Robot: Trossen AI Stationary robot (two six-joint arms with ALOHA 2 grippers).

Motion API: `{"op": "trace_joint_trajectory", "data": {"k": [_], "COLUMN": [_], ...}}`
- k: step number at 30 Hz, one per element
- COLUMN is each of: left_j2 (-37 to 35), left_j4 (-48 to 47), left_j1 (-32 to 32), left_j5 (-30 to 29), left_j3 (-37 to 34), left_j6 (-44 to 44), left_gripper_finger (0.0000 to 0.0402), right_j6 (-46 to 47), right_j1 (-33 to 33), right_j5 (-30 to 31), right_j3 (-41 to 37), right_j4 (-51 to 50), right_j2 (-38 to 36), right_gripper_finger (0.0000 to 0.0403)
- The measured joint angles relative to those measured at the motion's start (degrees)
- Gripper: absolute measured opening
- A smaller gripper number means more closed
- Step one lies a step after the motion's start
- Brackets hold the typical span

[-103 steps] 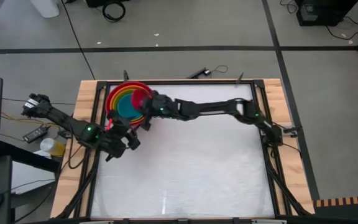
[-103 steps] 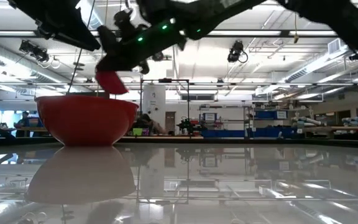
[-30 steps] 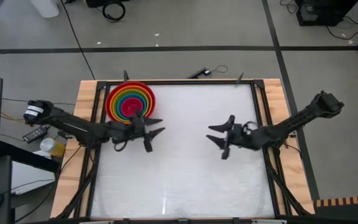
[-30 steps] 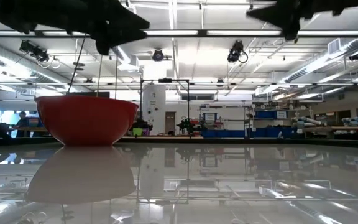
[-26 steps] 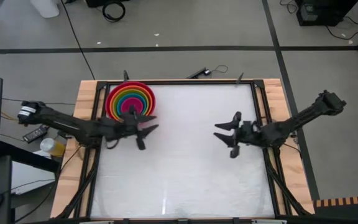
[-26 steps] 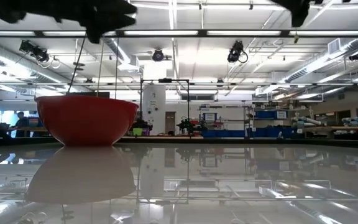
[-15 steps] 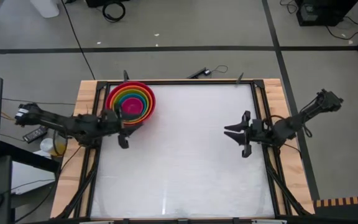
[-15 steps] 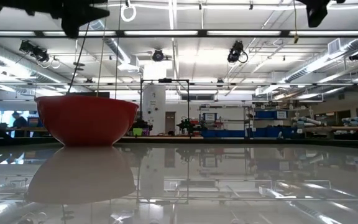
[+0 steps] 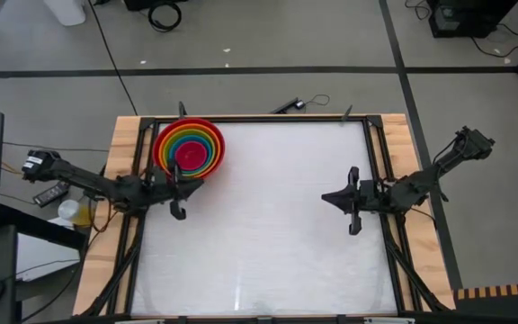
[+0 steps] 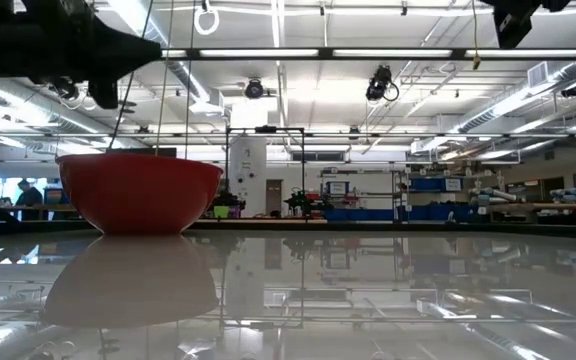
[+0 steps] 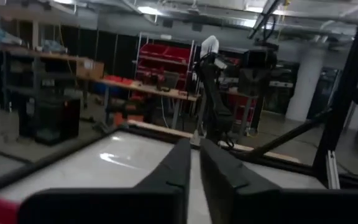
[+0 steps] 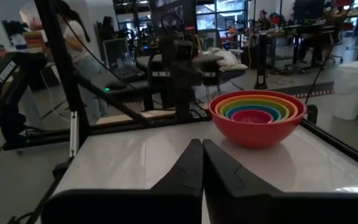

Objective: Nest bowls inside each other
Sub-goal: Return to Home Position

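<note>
The bowls (image 9: 189, 149) stand nested at the table's far left corner, red outermost, then orange, yellow-green and blue, with pink in the middle. The red one rests on its base on the white table; it also shows in the low view (image 10: 138, 190) and the whole stack in the right wrist view (image 12: 258, 115). My left gripper (image 9: 196, 184) hovers just near of the stack by the left edge, its fingers (image 11: 179, 165) together with nothing between them. My right gripper (image 9: 326, 196) hangs by the right edge, shut and empty (image 12: 202, 144).
A dark frame rail (image 9: 142, 234) runs round the white table top (image 9: 259, 243), with wooden boards outside it. Loose items (image 9: 72, 211) lie off the table to the left. A person (image 12: 73, 37) stands in the room behind.
The left gripper has stayed by the left edge and the right has drawn back from the bowls toward the right edge. Each has shut its fingers on nothing. The nested bowls have stayed where they were.
</note>
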Motion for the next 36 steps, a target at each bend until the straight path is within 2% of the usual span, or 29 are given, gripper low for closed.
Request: {"op": "trace_joint_trajectory", "data": {"k": [3,5,12,14,20,25,29,33,36], "left_j2": [-2.5,-4.6,-11.2,-12.6,-16.1,-16.2,-16.2,-16.4,-17.3], "left_j4": [-3.1,-7.2,-40.2,-44.8,-43.1,-34.2,-28.0,-28.9,-35.7], "left_j1": [0.0,0.0,-0.1,-0.5,-1.8,-1.7,-1.3,0.7,2.5], "left_j5": [0.7,0.7,0.8,0.8,8.0,13.8,14.6,14.6,14.6], "left_j3": [1.0,2.3,13.2,14.8,10.9,4.5,0.3,0.3,4.3], "left_j6": [2.5,3.5,0.2,-0.6,2.2,1.8,2.0,2.5,3.9], "left_gripper_finger": [0.0008,0.0005,0.0003,0.0002,0.0001,0.0001,0.0,0.0,0.0], "right_j6": [0.5,1.0,0.7,-0.1,-1.4,-1.3,-2.5,-4.1,-3.5], "right_j1": [-0.2,-0.2,-0.2,-0.2,-0.2,-0.2,-0.2,-0.2,-0.2], "right_j5": [0.0,-0.3,-1.6,-2.3,-7.8,-12.4,-12.5,-11.1,-9.3], "right_j3": [-2.3,-4.9,-9.4,-9.5,-9.6,-9.6,-9.6,-9.6,-9.6], "right_j4": [1.8,5.4,8.5,7.8,4.3,0.8,-0.5,-2.5,-6.9], "right_j2": [-0.2,-0.6,-6.0,-8.3,-14.2,-17.5,-19.7,-22.4,-25.8], "right_gripper_finger": [0.0007,0.0008,0.0008,0.0008,0.0008,0.0008,0.0008,0.0008,0.0008]}}
